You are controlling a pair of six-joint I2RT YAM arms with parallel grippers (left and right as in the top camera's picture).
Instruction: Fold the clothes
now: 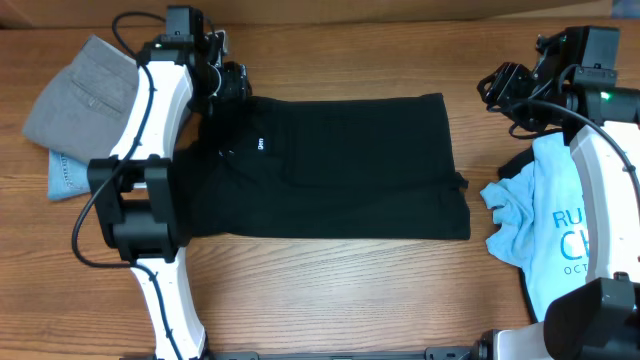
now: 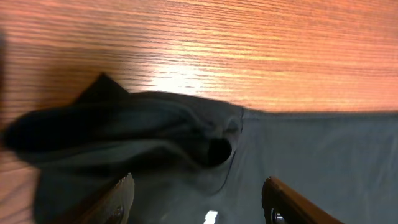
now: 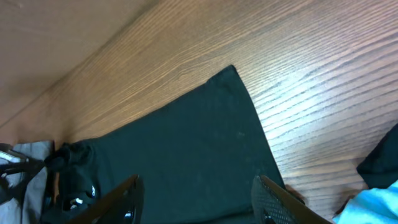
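One black T-shirt (image 1: 340,165) lies flat in the middle of the bench (image 1: 350,300), folded to a rough rectangle, with one small white logo (image 1: 255,145) toward its left end. Four other garments are in view. A gray garment (image 1: 85,90) sits at the far left, with a pale blue cloth (image 1: 68,175) partly under it. At the right is a light blue T-shirt (image 1: 555,225), with a dark cloth (image 1: 515,165) peeking out beside it.

Of the two arms, the left arm (image 1: 150,150) crosses the black shirt's left end and hides it. The right arm (image 1: 610,170) covers part of the blue shirt, cutting off its blue print.

The left gripper (image 1: 225,82) hangs over the shirt's upper left corner, its jaws apart and empty. In the blurred left wrist view, bunched black fabric lies past them and the logo is cut off at the bottom edge. The right gripper (image 1: 505,90) is off the shirt's upper right corner, its jaws also spread, gripping nothing. How far the dark cloth extends cannot be made out.
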